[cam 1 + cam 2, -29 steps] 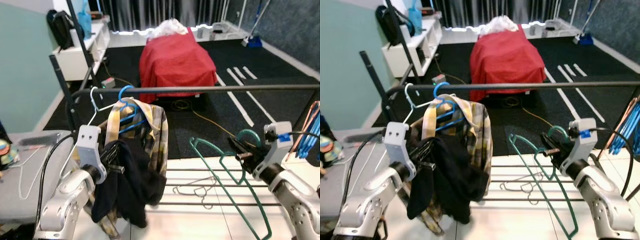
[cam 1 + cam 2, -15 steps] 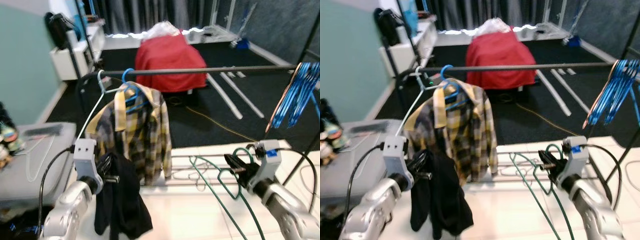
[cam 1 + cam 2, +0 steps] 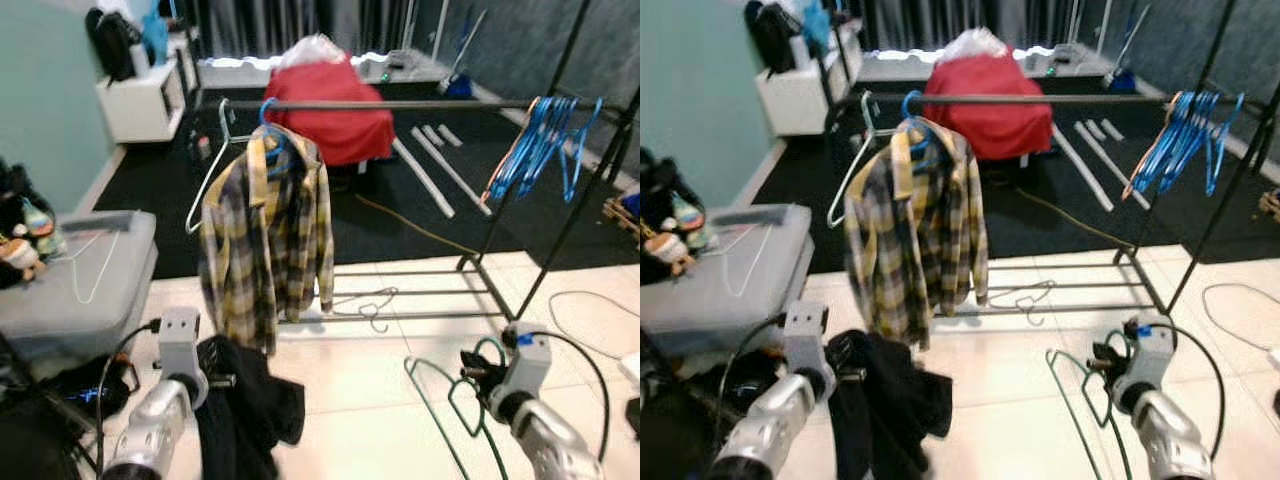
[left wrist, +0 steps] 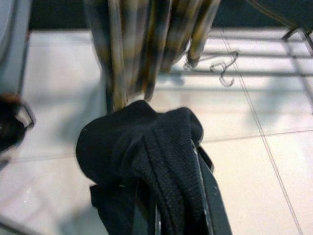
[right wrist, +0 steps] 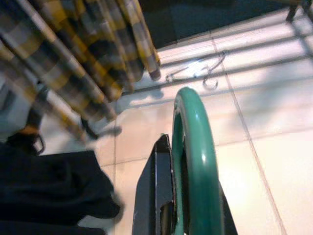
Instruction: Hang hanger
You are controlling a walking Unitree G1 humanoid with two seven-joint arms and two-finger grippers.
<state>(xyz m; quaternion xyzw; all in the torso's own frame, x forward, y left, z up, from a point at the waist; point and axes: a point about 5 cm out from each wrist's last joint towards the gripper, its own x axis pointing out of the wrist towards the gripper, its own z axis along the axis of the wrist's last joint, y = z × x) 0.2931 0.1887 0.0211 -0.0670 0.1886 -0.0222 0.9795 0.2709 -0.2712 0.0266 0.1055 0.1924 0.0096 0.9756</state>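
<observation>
Both arms low, stretched fwd over the tiled floor (image 3: 360,400); right gripper (image 3: 472,364) is clamped on the hook of a green hanger (image 3: 450,420), which dangles below it, well short of the rail (image 3: 400,103). Left gripper (image 3: 222,380) is closed on a black garment (image 3: 245,415) hanging down; plaid shirt (image 3: 265,235) on a blue hanger sits on the rail w/ a bunch of blue hangers (image 3: 540,150) at its far end.

Rack rail (image 3: 400,104): now well ahead of both tools, no longer just above them.
Green hanger (image 3: 450,400): now over bare floor tiles.
</observation>
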